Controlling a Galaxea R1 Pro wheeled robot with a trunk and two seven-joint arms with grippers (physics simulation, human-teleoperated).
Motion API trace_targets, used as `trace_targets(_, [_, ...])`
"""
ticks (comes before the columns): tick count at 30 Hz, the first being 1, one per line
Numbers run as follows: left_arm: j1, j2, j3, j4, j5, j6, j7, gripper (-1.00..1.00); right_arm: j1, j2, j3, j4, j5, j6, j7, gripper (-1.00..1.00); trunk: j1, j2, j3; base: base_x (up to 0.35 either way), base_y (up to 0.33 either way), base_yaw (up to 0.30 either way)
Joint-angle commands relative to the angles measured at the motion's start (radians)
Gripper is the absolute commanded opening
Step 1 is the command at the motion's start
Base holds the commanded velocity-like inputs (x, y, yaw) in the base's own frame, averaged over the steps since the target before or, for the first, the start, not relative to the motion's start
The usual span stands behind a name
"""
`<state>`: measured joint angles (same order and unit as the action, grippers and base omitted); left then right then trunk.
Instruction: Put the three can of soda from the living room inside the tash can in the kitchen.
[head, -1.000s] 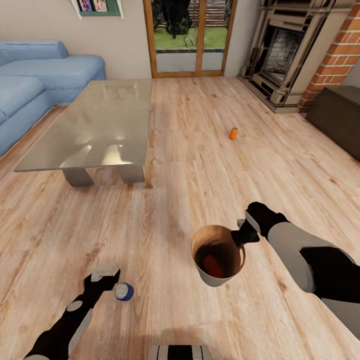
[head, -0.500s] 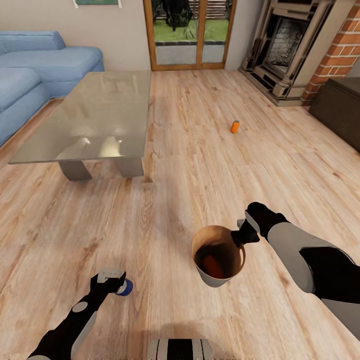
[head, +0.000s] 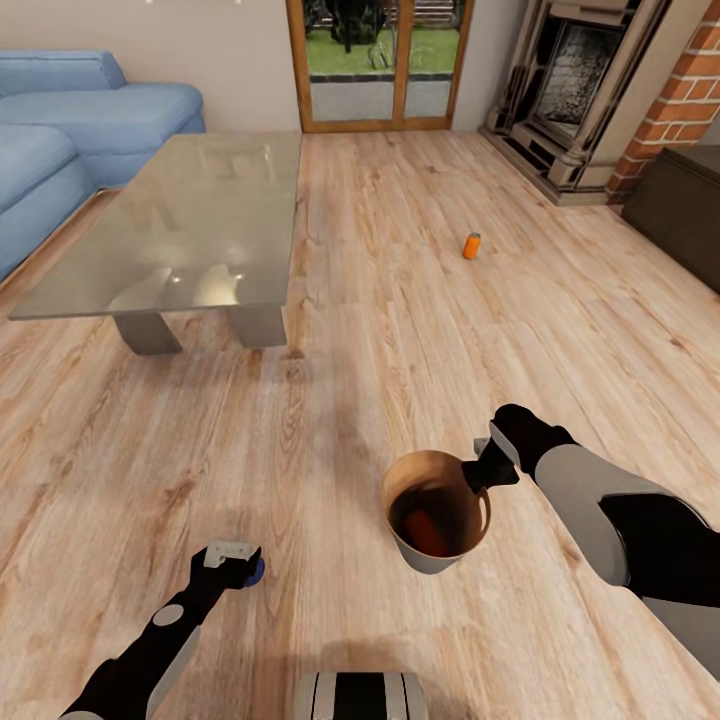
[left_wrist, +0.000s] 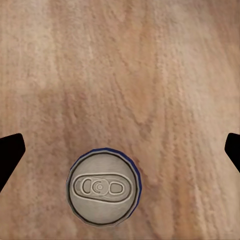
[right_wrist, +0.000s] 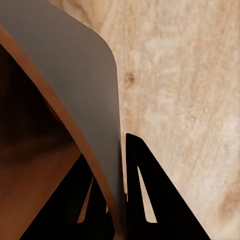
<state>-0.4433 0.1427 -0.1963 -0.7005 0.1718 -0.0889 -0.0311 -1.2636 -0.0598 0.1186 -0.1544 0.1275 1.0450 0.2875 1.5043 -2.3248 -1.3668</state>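
Blue soda can upright on pale wood-plank floor, silver pull-tab lid up, directly under left gripper, fingers spread wide either side. Right gripper clamped on rim of round wooden bin; orange can tilted inside, another upright far right.

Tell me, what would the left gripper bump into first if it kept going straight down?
Probably the top of the blue soda can, standing upright on the wood floor between the open left gripper fingers.
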Motion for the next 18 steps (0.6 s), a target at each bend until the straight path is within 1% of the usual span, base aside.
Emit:
trace_targets(1, [0.000, 0.000, 0.000, 0.000, 0.000, 0.000, 0.000, 1.00, 0.000, 0.000, -0.007, 0.000, -0.022, 0.002, 0.002, -1.00, 0.004, -0.007, -0.003, 0.000, 0.000, 0.000])
trace_targets(5, [0.000, 0.000, 0.000, 0.001, 0.000, 0.000, 0.001, 1.00, -0.001, 0.001, -0.007, -0.007, -0.022, 0.002, 0.002, -1.00, 0.019, -0.035, -0.016, 0.000, 0.000, 0.000])
trace_targets(8, [0.000, 0.000, 0.000, 0.001, 0.000, 0.000, 0.000, 1.00, -0.002, 0.002, -0.008, -0.008, -0.022, 0.002, 0.001, -1.00, 0.019, -0.035, -0.016, 0.000, 0.000, 0.000])
trace_targets(10, [0.000, 0.000, 0.000, 0.001, 0.001, -0.001, -0.002, 1.00, -0.003, 0.008, -0.008, -0.009, -0.022, 0.002, 0.002, -1.00, 0.019, -0.035, -0.016, 0.000, 0.000, 0.000])
trace_targets(13, [0.000, 0.000, 0.001, 0.001, 0.001, -0.001, -0.004, 1.00, -0.003, 0.024, -0.008, -0.011, -0.022, 0.002, 0.002, -1.00, 0.019, -0.035, -0.016, 0.000, 0.000, 0.000])
trace_targets(18, [0.000, 0.000, 0.001, 0.001, 0.003, -0.002, -0.005, 1.00, -0.003, 0.028, -0.008, -0.011, -0.022, 0.002, 0.002, -1.00, 0.038, -0.070, -0.032, 0.000, 0.000, 0.000])
